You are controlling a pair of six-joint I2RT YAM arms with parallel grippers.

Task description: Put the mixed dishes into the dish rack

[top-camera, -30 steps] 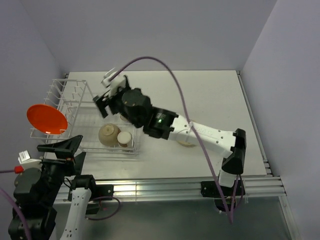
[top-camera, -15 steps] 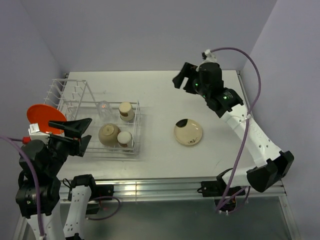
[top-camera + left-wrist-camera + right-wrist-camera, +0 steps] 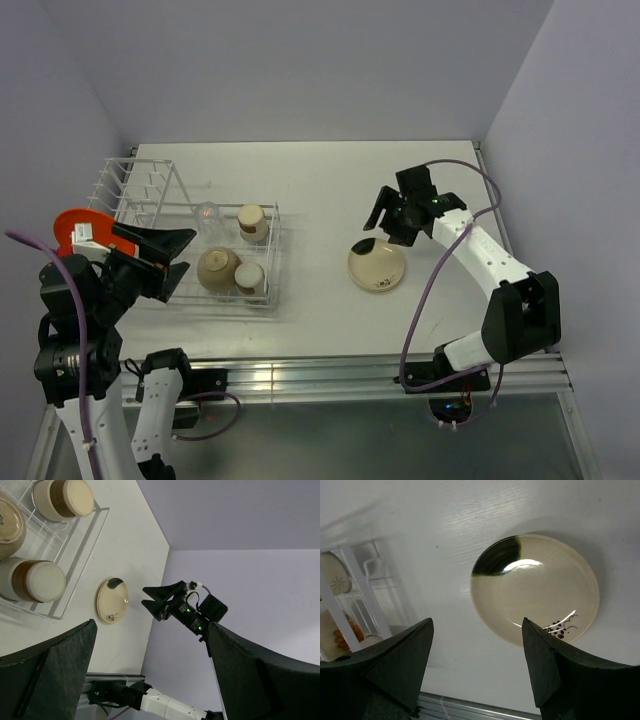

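Right gripper (image 3: 476, 627): fingers spread, grasping nothing, poised over the cream shallow dish (image 3: 535, 590), which lies flat on the table (image 3: 320, 180) below the gap between them. Left gripper (image 3: 178, 255): fingers released wide, raised. Beyond its fingertips the dish rack (image 3: 140, 185) holds a bowl (image 3: 218, 268), a far cup (image 3: 252, 222), a near cup (image 3: 250, 277) and a glass (image 3: 206, 212).

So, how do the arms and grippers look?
The left arm and right arm have white links, black joints. The left gripper and right gripper each have two black wedge-shaped fingers. A purple cable loops along each arm. Green lights glow on the right arm.
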